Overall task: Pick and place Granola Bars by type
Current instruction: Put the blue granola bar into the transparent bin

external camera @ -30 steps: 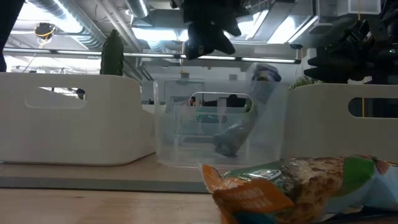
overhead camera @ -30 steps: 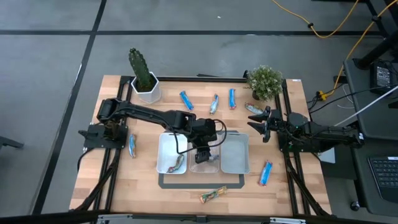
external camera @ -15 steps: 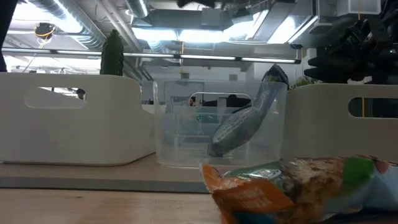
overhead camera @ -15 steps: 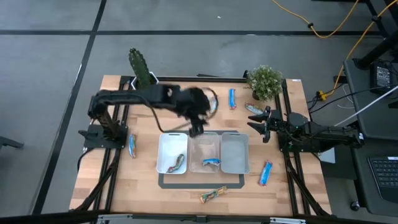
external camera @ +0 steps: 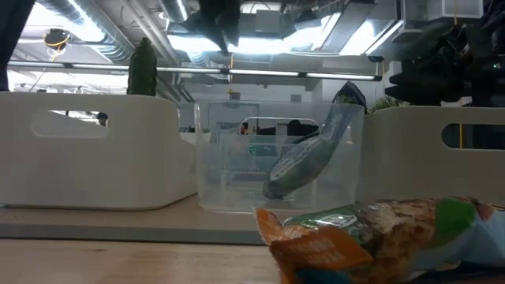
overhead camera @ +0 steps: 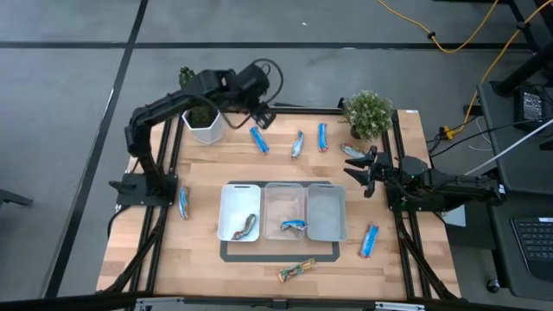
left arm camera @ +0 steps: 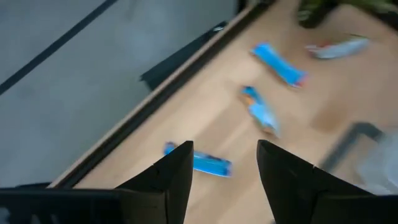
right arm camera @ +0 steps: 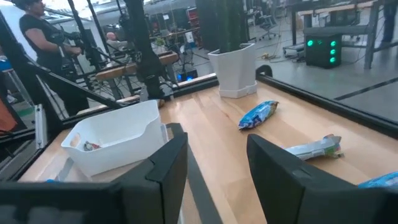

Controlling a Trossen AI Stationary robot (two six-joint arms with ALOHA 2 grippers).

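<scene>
Granola Bars scattered over table, some already in trays. L gripper (overhead camera: 262,116) up at far edge, fingers (left arm camera: 171,177) spread, empty; arm arcs from L-side base over cactus pot (overhead camera: 200,127). Just below/near those fingers: blue bar (overhead camera: 258,139), visible between the fingertips in L wrist view, not touched. Two more toward the right along far edge: silvery-blue bar (overhead camera: 297,144), second blue bar (overhead camera: 322,136). R gripper (overhead camera: 359,174) at R side near leafy plant (overhead camera: 369,113), arm stretched low from R base, fingers (right arm camera: 278,168) apart, nothing held; grey bar (overhead camera: 352,151) just beyond it.

No wrapper print legible in any view.

Further out: white L tray (overhead camera: 226,200) holds one brownish bar (overhead camera: 245,227); clear mid tray (overhead camera: 283,195) holds one blue bar leaning on its wall (external camera: 312,154); grey R tray (overhead camera: 327,207). Loose: blue bar at L edge (overhead camera: 183,203), blue bar R of trays (overhead camera: 370,239), green-gold bar near front edge (overhead camera: 295,270).
</scene>
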